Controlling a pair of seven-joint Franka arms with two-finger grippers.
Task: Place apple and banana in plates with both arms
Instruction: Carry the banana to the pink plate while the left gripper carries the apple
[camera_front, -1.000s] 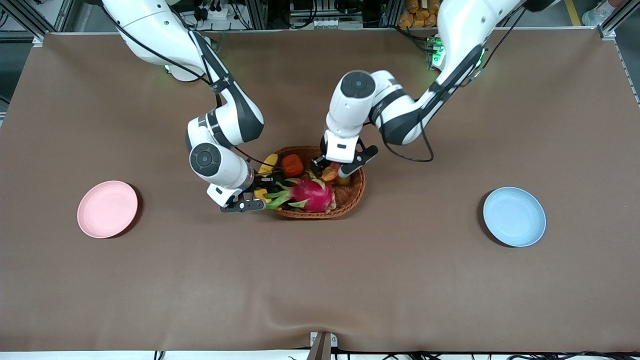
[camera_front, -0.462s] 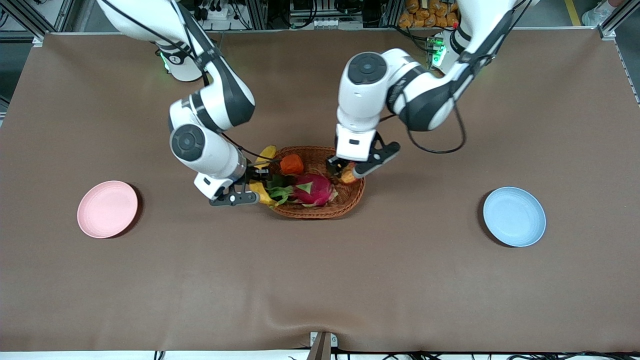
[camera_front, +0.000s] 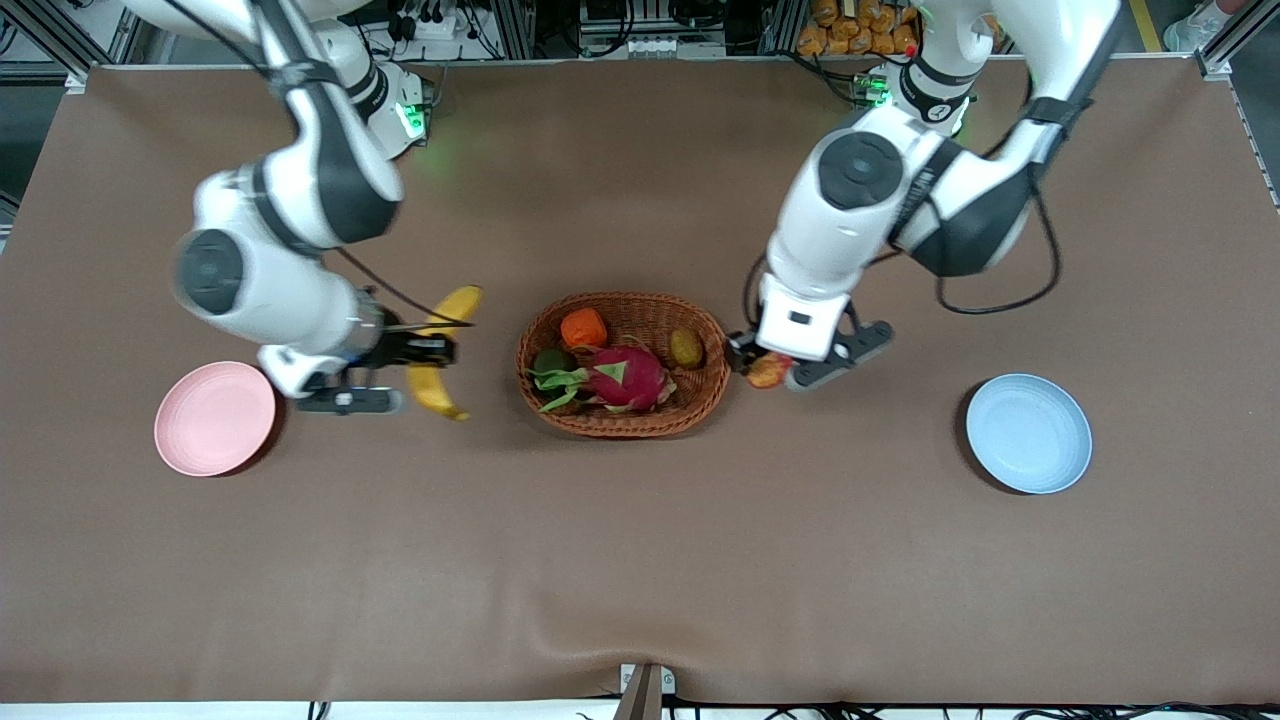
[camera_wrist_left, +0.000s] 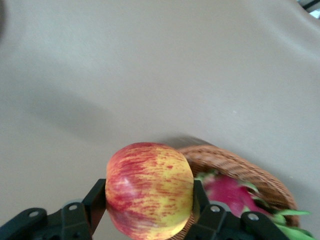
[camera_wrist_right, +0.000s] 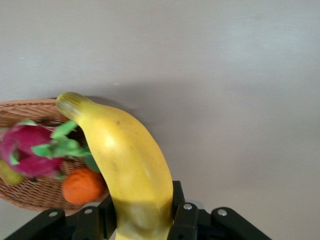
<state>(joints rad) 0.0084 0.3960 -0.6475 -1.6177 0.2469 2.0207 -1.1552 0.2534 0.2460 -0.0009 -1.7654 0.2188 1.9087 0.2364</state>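
Observation:
My left gripper (camera_front: 768, 368) is shut on the red and yellow apple (camera_front: 768, 371) and holds it over the bare table between the wicker basket (camera_front: 700, 405) and the light blue plate (camera_front: 1028, 433). In the left wrist view the apple (camera_wrist_left: 149, 189) sits clamped between both fingers. My right gripper (camera_front: 425, 351) is shut on the yellow banana (camera_front: 438, 352) and holds it over the table between the basket and the pale pink plate (camera_front: 214, 417). In the right wrist view the banana (camera_wrist_right: 127, 165) rises from between the fingers. Both plates are empty.
The oval basket in the middle of the table holds an orange fruit (camera_front: 584, 328), a pink dragon fruit (camera_front: 625, 378), a brownish-green kiwi (camera_front: 685, 347) and a dark green fruit (camera_front: 552, 361). The brown cloth has a wrinkle near the front edge.
Both grippers lifted out of the basket and swung apart: the left with the apple toward the blue plate, the right with the banana toward the pink plate.

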